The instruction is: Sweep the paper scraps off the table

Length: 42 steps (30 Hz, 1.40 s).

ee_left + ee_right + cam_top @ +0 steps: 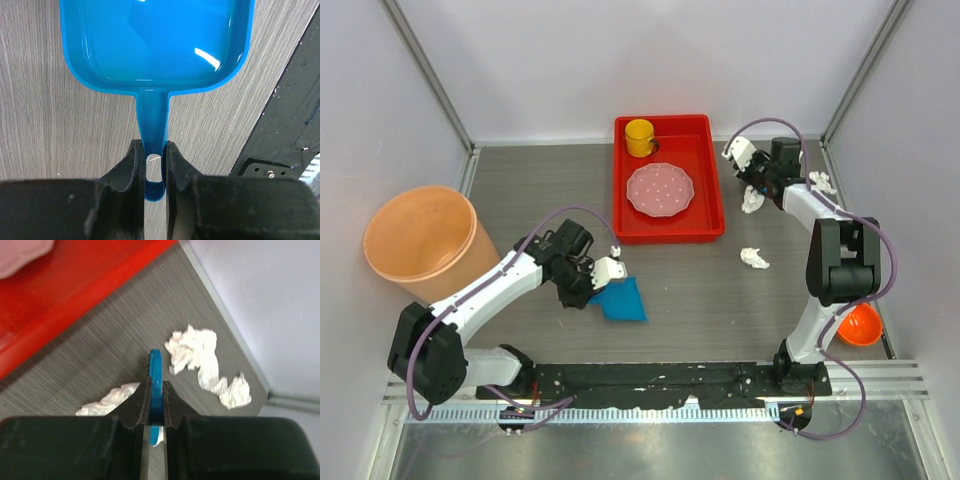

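Note:
Three crumpled white paper scraps lie on the right side of the table [700, 290]: one [752, 198] beside the red tray, one [822, 181] by the right wall, one [754, 258] nearer the front. My right gripper [760, 178] hovers over the first two, shut on a thin blue brush [155, 367] seen edge-on between its jaws [155, 382]. The right wrist view has scraps to the right [192, 352] and to the lower left [107, 400] of the brush. My left gripper [600, 286] is shut [154, 149] on the handle of a blue dustpan [155, 40], which is held a little above the table's front centre [623, 298].
A red tray [716, 205] at the back centre holds a pink dotted plate [660, 189] and a yellow cup [640, 137]. An orange bucket [420, 245] stands at the left wall. An orange bowl [861, 326] sits by the right arm's base. White walls close in both sides.

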{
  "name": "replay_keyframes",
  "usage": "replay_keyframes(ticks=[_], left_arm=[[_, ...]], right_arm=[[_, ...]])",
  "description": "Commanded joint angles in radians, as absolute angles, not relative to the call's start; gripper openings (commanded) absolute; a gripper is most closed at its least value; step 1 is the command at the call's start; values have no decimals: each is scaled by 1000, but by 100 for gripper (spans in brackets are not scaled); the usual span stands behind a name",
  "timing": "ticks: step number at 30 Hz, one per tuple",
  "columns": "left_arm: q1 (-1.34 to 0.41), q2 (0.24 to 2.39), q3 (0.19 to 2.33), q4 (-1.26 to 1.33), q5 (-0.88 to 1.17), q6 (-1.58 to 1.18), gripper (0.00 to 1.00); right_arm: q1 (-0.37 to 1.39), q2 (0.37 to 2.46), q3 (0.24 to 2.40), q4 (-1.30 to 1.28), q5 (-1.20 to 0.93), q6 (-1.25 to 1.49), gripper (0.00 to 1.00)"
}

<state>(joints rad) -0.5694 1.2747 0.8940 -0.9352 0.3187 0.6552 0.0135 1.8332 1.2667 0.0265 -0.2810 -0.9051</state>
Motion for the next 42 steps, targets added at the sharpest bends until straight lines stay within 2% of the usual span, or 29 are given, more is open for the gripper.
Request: replay_keyframes(ticks=[1,3,8,13,16,25,27,30,35,38,40,42], left_arm=[[-574,1288,888,-896,302,649,0],[-574,1293,894,-894,296,652,0],[-574,1286,948,-893,302,652,0],[-574,1282,950,-881,301,680,0],[-574,1295,965,-873,290,680,0],[-589,1276,996,-888,354,719,0],[-607,1282,991,-890,357,727,0],[-644,1290,963,-888,347,733,0],[-686,1304,890,-796,304,745,0],[-724,1348,864,-726,247,756,0],[-753,1391,867,-691,230,759,0],[-762,1417,871,-673,221,759,0]], right_arm=[[17,1796,1313,-52,-474,-1054,1],[18,1760,1269,-127,-483,-1068,1],[23,1574,1071,-97,-474,-963,1],[147,1412,991,-297,-390,-945,1],[231,1320,934,-296,-270,-768,1],[284,1096,871,-442,-43,-219,1],[284,1023,858,-439,-20,-155,1],[285,953,876,-459,133,-57,1],[288,920,959,-632,331,89,1],[290,917,919,-646,441,103,1],[290,904,873,-561,419,101,1],[288,867,764,-452,304,112,1]])
